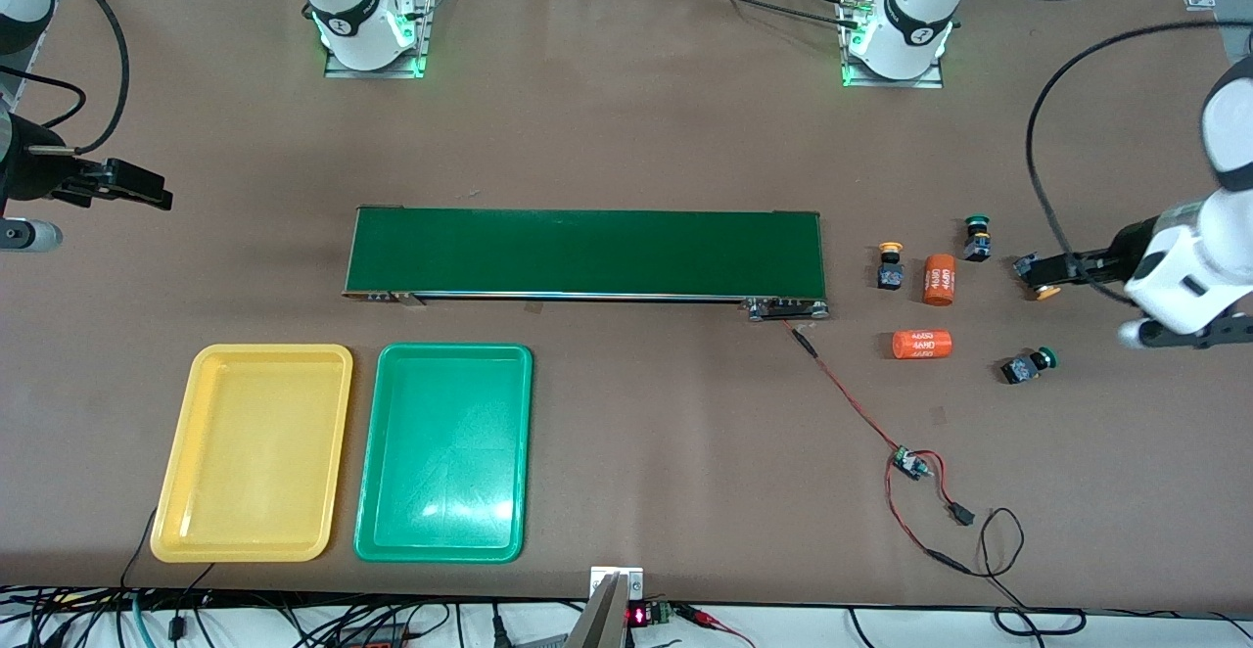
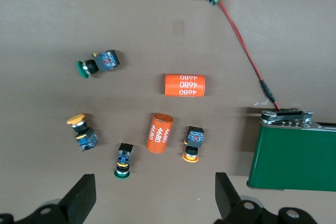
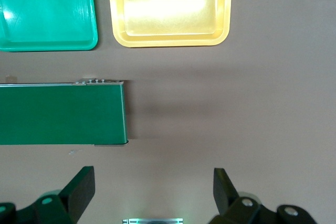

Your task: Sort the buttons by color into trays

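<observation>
- Both trays, yellow tray point(image 1: 253, 452) and green tray point(image 1: 443, 452), lie empty at lower left of the frame.
- All four buttons point(image 1: 889, 266) sit unsorted at centre right, beside the conveyor belt point(image 1: 587, 252).
- Left hand point(image 2: 152, 198) hangs open over them; it likely needs to descend on one.
- Right hand point(image 3: 152, 195) waits open.

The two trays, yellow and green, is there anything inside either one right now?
Nothing is inside either. The yellow tray and the green tray both show bare floors. All four buttons lie on the table at the left arm's end. Nothing covers the trays.
</observation>
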### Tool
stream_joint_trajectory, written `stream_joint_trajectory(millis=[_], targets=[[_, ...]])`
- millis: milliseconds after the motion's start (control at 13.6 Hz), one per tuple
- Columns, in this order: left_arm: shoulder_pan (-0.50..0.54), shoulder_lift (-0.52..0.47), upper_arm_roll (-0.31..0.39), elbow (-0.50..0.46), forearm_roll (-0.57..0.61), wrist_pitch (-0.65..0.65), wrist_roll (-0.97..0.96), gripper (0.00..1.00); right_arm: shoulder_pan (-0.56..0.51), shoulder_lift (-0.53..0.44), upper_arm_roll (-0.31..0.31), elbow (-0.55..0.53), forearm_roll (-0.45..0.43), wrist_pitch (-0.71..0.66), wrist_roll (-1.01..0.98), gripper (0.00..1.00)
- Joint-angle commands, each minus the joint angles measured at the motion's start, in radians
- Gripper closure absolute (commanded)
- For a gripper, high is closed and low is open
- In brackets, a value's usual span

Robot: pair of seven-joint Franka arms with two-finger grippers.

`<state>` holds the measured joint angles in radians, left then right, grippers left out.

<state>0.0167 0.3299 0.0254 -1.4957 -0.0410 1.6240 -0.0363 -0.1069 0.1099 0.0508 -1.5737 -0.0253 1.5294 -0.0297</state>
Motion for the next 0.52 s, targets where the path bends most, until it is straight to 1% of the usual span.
stream_joint_trajectory(millis=[0,147,294,368,441], targets=[[-0.003,0.067,-0.004,0.011,0.004,0.054,0.004,0.00,-0.010,0.004,0.004,0.011,0.018,-0.002,0.011,0.00],[0.009,0.087,-0.018,0.009,-0.002,0.073,0.044,0.00,-0.008,0.004,0.004,0.011,0.016,-0.003,0.011,0.00],[0.050,0.118,-0.039,0.000,-0.006,0.073,0.222,0.00,-0.008,0.002,0.004,0.011,0.016,-0.008,0.011,0.00],[0.098,0.138,-0.085,-0.012,-0.010,0.074,0.298,0.00,-0.010,0.002,0.004,0.011,0.016,-0.009,0.011,0.00],[0.159,0.159,-0.146,-0.029,-0.008,0.074,0.353,0.00,-0.010,0.002,0.004,0.011,0.016,-0.009,0.011,0.00]])
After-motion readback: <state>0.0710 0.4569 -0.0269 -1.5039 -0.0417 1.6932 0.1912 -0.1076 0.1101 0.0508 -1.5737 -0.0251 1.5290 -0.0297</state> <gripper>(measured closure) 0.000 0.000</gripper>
